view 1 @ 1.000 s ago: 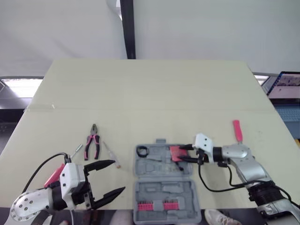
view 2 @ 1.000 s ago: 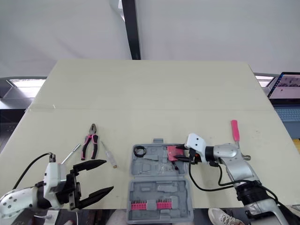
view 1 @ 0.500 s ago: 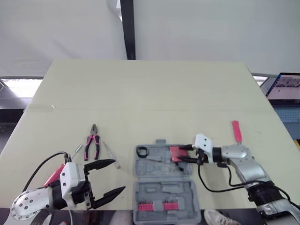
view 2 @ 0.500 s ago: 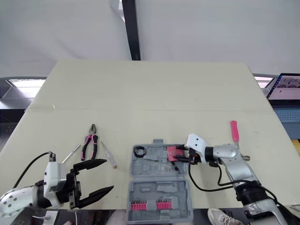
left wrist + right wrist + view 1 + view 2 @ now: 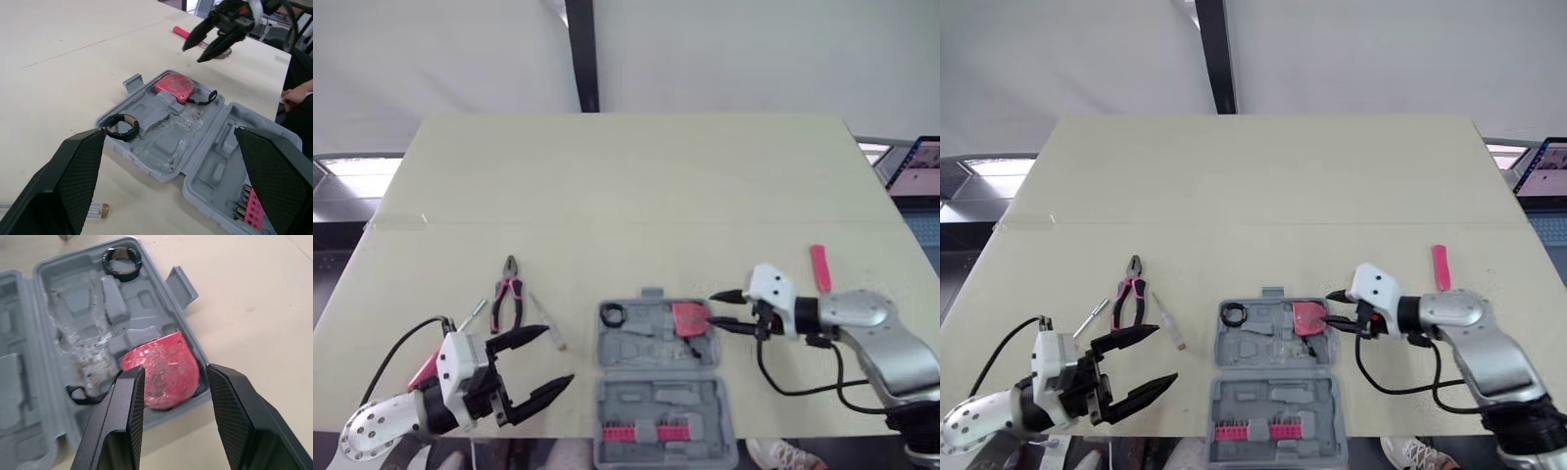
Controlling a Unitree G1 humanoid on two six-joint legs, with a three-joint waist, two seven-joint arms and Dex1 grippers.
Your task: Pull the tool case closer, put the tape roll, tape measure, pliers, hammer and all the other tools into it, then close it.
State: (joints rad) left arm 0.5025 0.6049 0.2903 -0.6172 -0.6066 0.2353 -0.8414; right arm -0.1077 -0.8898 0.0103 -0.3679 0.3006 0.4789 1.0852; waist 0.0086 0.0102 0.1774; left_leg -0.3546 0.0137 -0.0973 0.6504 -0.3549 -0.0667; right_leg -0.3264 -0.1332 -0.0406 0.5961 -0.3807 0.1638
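The grey tool case [image 5: 656,343] lies open near the table's front edge. In its far half sit a red tape measure [image 5: 689,315] and a black tape roll [image 5: 612,314]. My right gripper [image 5: 715,307] is part open just right of the tape measure, holding nothing; in the right wrist view its fingers [image 5: 128,421] flank the tape measure [image 5: 164,369]. Pink-handled pliers [image 5: 507,299] and two small screwdrivers [image 5: 548,324] lie left of the case. The pink-handled hammer [image 5: 820,269] lies right of the case, behind my right arm. My left gripper [image 5: 558,354] is open and empty, left of the case.
Red bits [image 5: 641,432] line the near half of the case. A pink-handled tool [image 5: 426,367] lies partly hidden by my left arm. A laptop [image 5: 915,162] stands off the table's right edge. The far half of the table is bare.
My right gripper has lifted off the tape measure and drawn back to the right; the tape measure stays in the case. The camera has shifted slightly. My left gripper stays put.
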